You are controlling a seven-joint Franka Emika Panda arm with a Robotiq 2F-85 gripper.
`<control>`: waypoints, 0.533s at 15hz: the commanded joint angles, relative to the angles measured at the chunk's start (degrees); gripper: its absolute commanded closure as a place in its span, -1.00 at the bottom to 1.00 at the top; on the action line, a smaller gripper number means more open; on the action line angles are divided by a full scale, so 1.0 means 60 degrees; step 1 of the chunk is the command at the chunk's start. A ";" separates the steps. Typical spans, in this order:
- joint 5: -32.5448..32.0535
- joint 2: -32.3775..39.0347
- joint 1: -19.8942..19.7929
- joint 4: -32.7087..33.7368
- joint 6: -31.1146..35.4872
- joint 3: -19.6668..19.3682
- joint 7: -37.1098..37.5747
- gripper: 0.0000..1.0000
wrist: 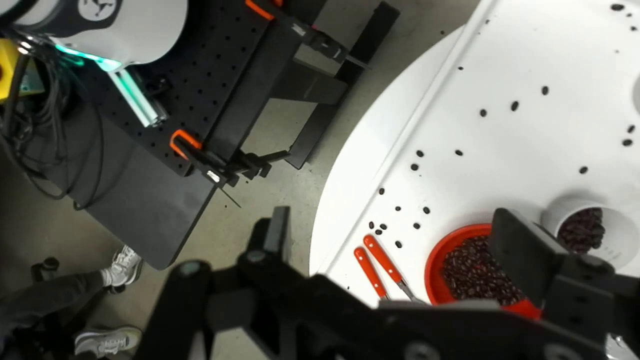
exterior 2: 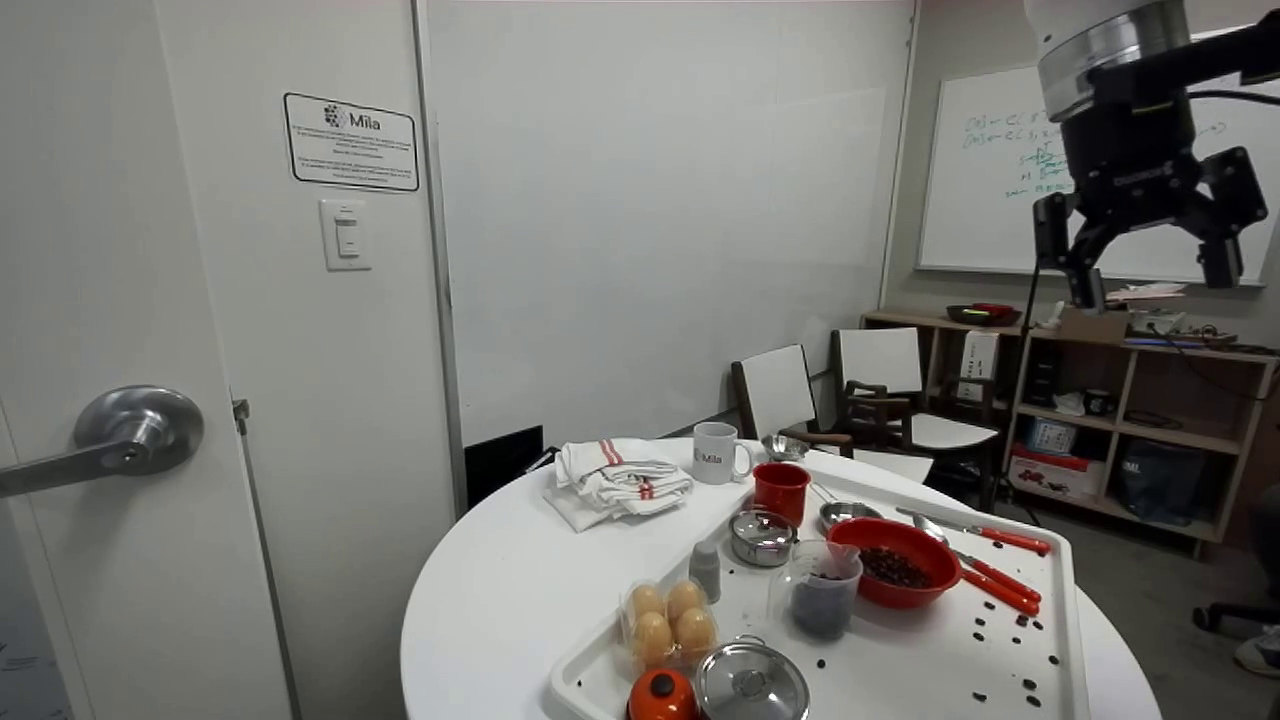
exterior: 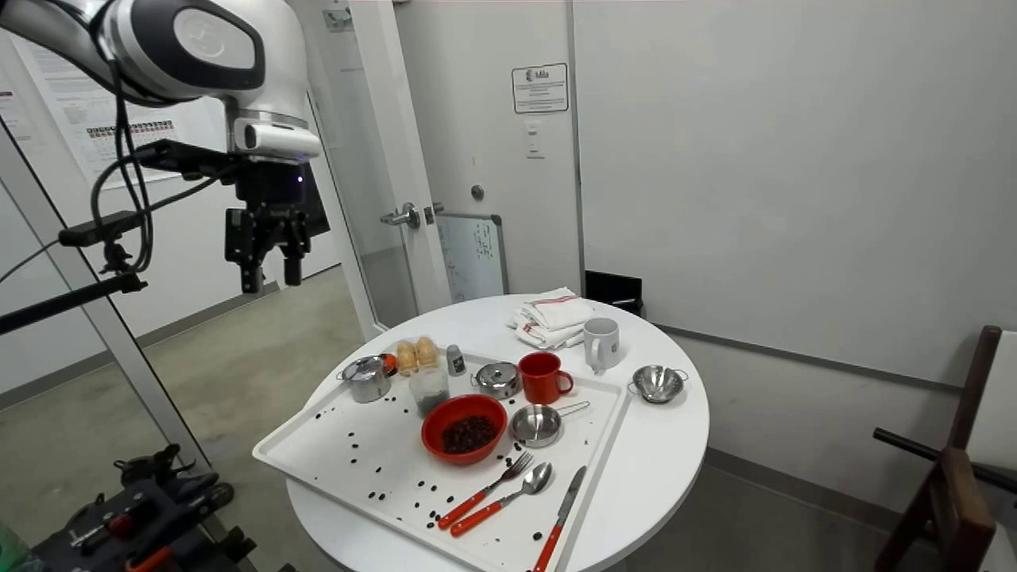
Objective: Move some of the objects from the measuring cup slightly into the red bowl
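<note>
The red bowl (exterior: 434,437) stands on the white tray with a heap of dark beans (exterior: 469,435) in it. It also shows in an exterior view (exterior 2: 897,596) and in the wrist view (wrist: 436,270), partly behind a finger. The clear measuring cup (exterior: 430,384) stands upright beside the bowl and holds dark beans. It also shows in an exterior view (exterior 2: 843,566) and in the wrist view (wrist: 620,244). My gripper (exterior: 272,280) is open and empty, high above table level and apart from everything. Its spread fingers show in an exterior view (exterior 2: 1155,282) and in the wrist view (wrist: 392,227).
Loose beans lie scattered on the white tray (exterior: 318,453). Around the bowl are a red cup (exterior: 541,380), a lidded pot (exterior: 498,380), a small metal pan (exterior: 536,426), a grey shaker (exterior: 455,361), eggs (exterior 2: 668,625) and cutlery (exterior: 508,496). A mug (exterior: 601,343) and towels (exterior: 552,316) stand behind.
</note>
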 commanded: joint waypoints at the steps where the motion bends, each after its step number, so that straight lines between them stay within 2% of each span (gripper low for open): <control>1: 0.0260 0.0985 0.0308 0.0707 0.0726 -0.0345 0.1339 -1.00; 5: 0.0481 0.1884 0.0736 0.1170 0.1261 -0.0381 0.2478 -1.00; 8: 0.0266 0.2406 0.1258 0.1482 0.1561 -0.0275 0.3167 -1.00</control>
